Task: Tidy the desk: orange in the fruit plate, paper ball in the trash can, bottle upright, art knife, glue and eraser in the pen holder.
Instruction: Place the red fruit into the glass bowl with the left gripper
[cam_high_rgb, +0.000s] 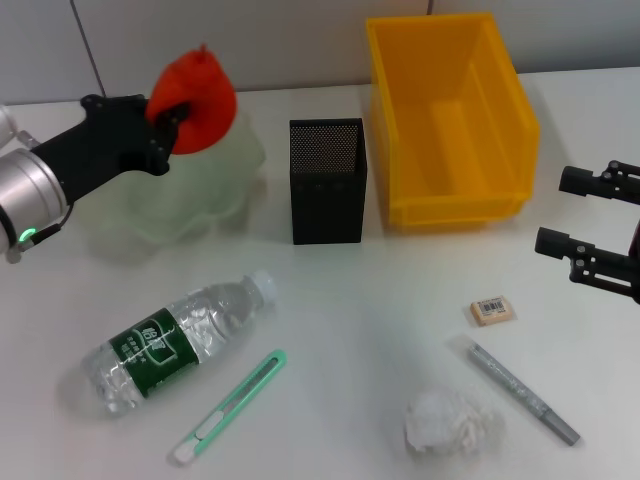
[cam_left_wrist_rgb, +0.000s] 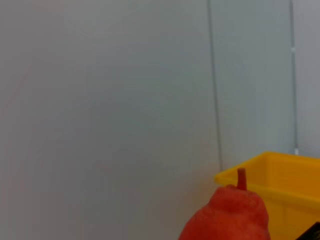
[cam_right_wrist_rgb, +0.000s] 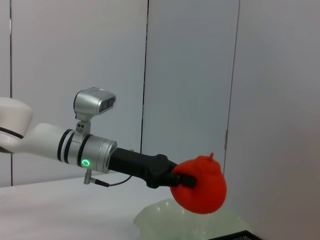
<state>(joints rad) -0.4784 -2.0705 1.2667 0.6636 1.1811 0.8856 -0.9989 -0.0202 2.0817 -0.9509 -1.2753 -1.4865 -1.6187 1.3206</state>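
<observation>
- Nearest my head camera, along the bottom of the frame, lay the crumpled paper ball, the green art knife and the grey glue pen, all flat on the white table.
- At lower left I saw the water bottle on its side, cap pointing toward the frame's centre.
- At right of centre, the eraser sat just above the glue pen's near tip, apart from it.
- At upper centre stood the black mesh pen holder, with the yellow bin just beside it toward the upper right.
- At upper left, my left gripper was clamped on the orange, held above the translucent fruit plate.
- Only the right wrist view gave me the side profile: the orange clear of the plate, not touching it.
- My left wrist view showed just the orange's top and stem against the wall, with the bin's rim behind.
- At the right edge of the head view, my right gripper hung with its fingers spread apart, holding nothing.
</observation>
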